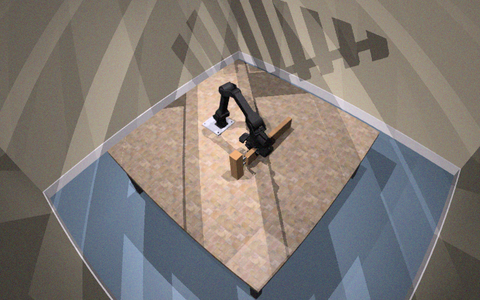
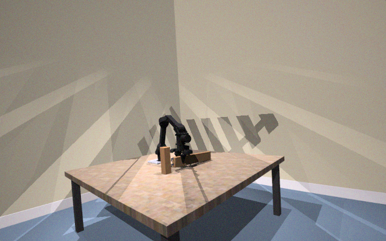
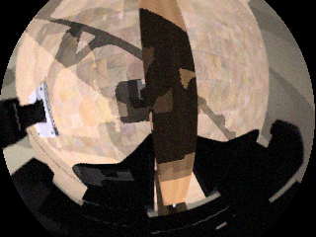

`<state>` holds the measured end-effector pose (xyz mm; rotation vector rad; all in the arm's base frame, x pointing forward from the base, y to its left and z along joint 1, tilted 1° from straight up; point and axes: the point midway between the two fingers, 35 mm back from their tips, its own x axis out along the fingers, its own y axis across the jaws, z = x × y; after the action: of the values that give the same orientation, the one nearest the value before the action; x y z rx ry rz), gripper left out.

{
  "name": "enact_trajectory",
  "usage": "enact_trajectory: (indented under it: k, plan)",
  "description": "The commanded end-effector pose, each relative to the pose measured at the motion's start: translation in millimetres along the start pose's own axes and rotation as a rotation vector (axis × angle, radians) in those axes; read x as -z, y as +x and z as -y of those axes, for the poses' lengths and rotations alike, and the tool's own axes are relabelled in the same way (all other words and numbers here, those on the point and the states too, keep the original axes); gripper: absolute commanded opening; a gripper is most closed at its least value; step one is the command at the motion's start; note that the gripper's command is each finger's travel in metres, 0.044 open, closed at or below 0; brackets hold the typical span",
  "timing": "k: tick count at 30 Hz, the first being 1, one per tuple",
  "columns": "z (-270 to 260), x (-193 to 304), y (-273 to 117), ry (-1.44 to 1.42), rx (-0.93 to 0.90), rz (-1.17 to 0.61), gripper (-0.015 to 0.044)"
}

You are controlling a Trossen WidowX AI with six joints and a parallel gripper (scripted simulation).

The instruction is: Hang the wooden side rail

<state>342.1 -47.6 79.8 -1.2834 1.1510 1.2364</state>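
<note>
The wooden side rail stands on edge. Its near end seems slightly raised above the table, and its far end appears to rest on it. My gripper is shut on the rail near its hook end, one finger on each side. The upright headboard post stands just beyond that end. The small steel hooks show between rail end and post, close to the post. The slot and pins are hidden, so I cannot tell whether the hooks are inside or seated.
The table bears everything. The arm's white base plate is behind the post, to the side of the rail. Bands of shadow cross the table and walls.
</note>
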Motion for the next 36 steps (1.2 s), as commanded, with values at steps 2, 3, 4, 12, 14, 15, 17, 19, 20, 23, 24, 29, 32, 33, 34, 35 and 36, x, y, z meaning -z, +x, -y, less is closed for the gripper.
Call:
enact_trajectory:
  k: [2, 3, 4, 12, 14, 15, 17, 19, 20, 23, 24, 29, 32, 33, 34, 35, 36]
  plan:
    - [2.9, 1.8, -2.2, -0.004, 0.009, -0.004, 0.0000]
    - [2.8, 1.9, -2.2, -0.004, 0.009, -0.004, 0.0000]
    - [2.7, 2.0, -2.2, -0.004, 0.009, -0.004, 0.0000]
    - [2.1, 2.9, -2.3, -0.004, 0.009, -0.004, 0.0000]
    - [2.1, 3.1, -2.4, -0.004, 0.009, -0.004, 0.0000]
    - [2.2, 3.2, -2.4, -0.004, 0.009, -0.004, 0.0000]
    - [2.4, 3.4, -2.5, -0.004, 0.009, -0.004, 0.0000]
    - [2.6, 3.6, -2.6, -0.004, 0.009, -0.004, 0.0000]
    - [2.7, 3.7, -2.6, -0.004, 0.009, -0.004, 0.0000]
    - [2.8, 4.1, -2.7, -0.004, 0.009, -0.004, 0.0000]
    - [2.7, 4.2, -2.7, -0.004, 0.009, -0.005, 0.0000]
    - [2.2, 4.7, -2.7, -0.004, 0.009, -0.005, 0.0000]
    - [1.9, 5.1, -2.6, -0.004, 0.009, -0.005, 0.0000]
    - [1.8, 5.2, -2.6, -0.004, 0.009, -0.005, 0.0000]
    - [1.8, 5.3, -2.6, -0.004, 0.009, -0.005, 0.0000]
    - [1.8, 5.4, -2.6, -0.004, 0.009, -0.005, 0.0000]
    - [1.8, 5.5, -2.6, -0.004, 0.009, -0.005, 0.0000]
